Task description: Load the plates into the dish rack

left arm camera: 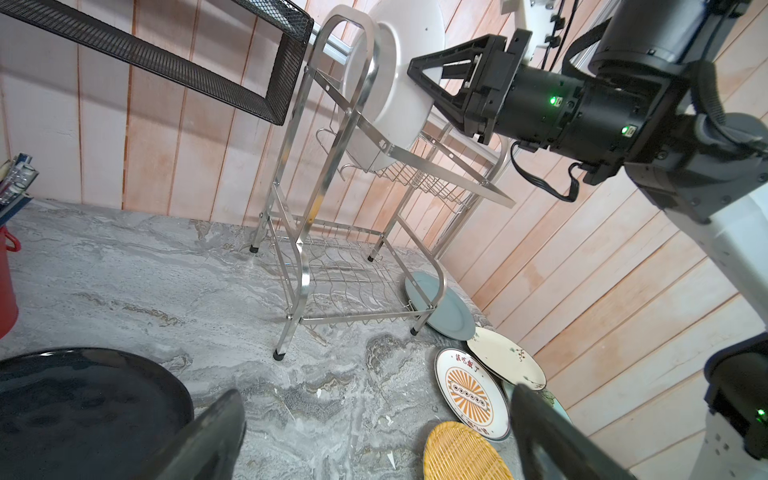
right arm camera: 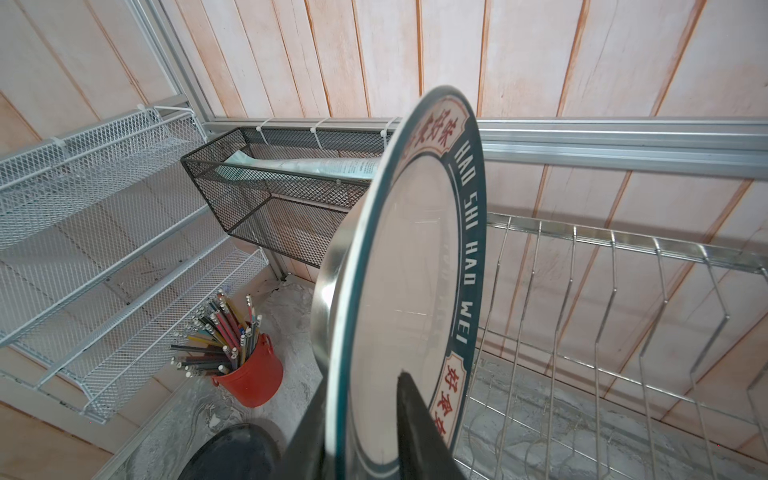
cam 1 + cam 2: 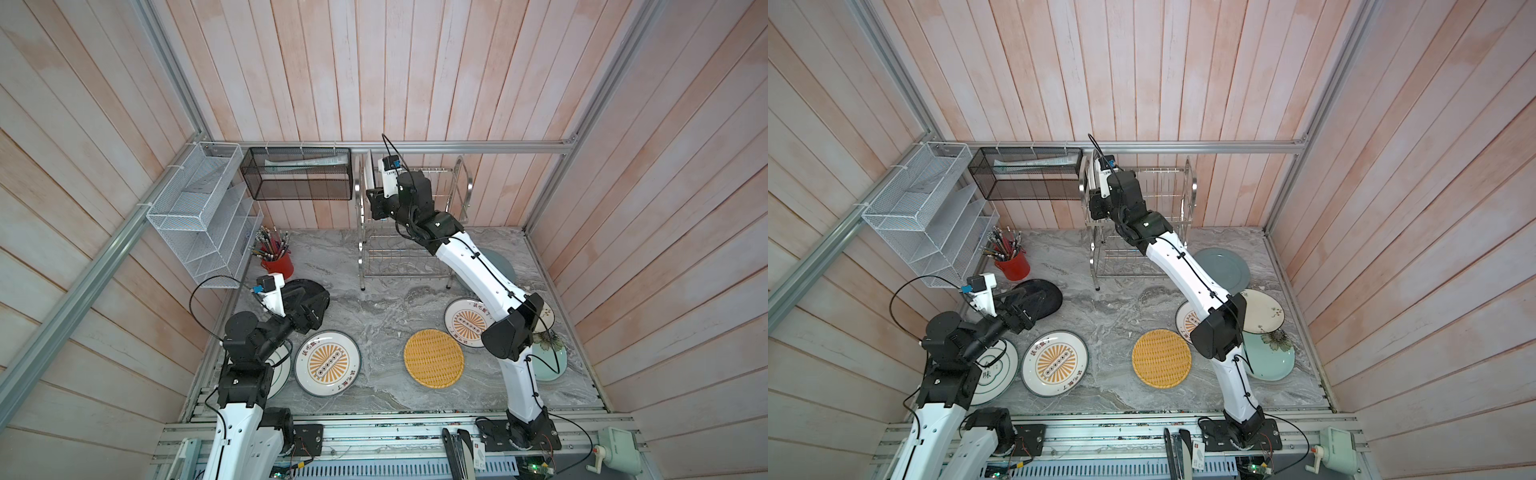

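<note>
One lettered plate [image 2: 415, 257]: upright on edge, upper tier of dish rack [image 2: 615, 249], just beside its arched end frame.
Right tool [image 2: 359, 399]: straddles the plate's rim; gripping or slack, cannot tell.
Left tool [image 1: 378, 440]: wide open, empty, above worktop [image 1: 166, 270].
Handling: seat rim between prongs, check it stands, withdraw straight back.

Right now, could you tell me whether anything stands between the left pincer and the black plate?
Nothing visible does: the open left pincer hangs much higher than the black plate, above bare marble counter.
</note>
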Robot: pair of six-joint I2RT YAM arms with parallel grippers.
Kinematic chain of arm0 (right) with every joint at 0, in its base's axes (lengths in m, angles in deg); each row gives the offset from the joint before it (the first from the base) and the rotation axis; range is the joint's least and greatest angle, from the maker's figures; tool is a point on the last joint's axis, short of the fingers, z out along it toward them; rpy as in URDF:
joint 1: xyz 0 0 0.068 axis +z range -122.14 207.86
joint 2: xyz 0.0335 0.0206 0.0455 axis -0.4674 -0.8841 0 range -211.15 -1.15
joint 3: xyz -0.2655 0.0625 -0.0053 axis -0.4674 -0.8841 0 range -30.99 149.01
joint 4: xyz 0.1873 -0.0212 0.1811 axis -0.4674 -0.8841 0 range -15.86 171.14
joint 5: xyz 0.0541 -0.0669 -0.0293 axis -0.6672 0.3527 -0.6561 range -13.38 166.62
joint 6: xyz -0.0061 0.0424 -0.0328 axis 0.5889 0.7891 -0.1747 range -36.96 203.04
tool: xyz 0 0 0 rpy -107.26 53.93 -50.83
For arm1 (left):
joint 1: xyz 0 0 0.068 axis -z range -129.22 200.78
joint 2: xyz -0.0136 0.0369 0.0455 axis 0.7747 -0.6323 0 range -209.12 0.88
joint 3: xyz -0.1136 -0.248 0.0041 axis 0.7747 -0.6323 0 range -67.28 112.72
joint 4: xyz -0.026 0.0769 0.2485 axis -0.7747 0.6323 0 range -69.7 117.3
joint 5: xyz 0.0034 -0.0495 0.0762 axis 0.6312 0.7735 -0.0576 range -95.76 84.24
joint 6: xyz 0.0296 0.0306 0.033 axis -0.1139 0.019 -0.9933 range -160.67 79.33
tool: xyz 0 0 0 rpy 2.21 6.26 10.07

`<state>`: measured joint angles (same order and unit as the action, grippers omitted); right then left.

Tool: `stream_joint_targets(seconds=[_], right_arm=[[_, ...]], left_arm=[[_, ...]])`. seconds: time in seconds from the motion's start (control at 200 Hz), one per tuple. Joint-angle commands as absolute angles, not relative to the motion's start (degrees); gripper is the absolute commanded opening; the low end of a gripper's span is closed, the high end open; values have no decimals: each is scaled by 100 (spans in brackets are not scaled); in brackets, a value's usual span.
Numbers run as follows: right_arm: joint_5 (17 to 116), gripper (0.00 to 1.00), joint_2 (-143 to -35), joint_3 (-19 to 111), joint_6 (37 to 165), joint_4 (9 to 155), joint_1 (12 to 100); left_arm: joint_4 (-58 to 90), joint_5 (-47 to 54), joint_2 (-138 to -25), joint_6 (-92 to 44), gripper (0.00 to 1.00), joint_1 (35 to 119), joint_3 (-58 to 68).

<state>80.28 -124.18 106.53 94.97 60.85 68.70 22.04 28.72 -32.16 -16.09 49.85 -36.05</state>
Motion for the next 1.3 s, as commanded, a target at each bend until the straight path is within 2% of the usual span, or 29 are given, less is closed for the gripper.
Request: stream_joint_targets(seconds=[0.0,0.225,0.605,0.695,0.82,1.15,1.265,1.295], right_arm=[[7928,30,-12430,10705,9490,6064,6900],[7886,37,-12399,10761,9611,6041,6902],[8172,39,-12348,10773,9845,6020,6891],[8232,44,-12320,10754,9910,6031,6882],[8231,57,-12314,10719,9992,6055,6873],[8148,63,-12139,10563,10097,6158,6834],[8023,71,-12030,10435,10141,6277,6829],[7985,76,-11995,10384,10149,6332,6829]], left_arm=[[2232,2817,-3175,-1739,100,5017,-3568],[2259,2799,-3171,-1758,100,5017,-3563],[2303,2767,-3101,-1789,100,5019,-3560],[2311,2764,-3098,-1789,100,5017,-3556],[2320,2756,-3097,-1789,100,5016,-3554],[2332,2729,-3110,-1795,100,5017,-3552],[2340,2729,-3128,-1800,100,5017,-3546],[2344,2721,-3124,-1791,100,5017,-3546]])
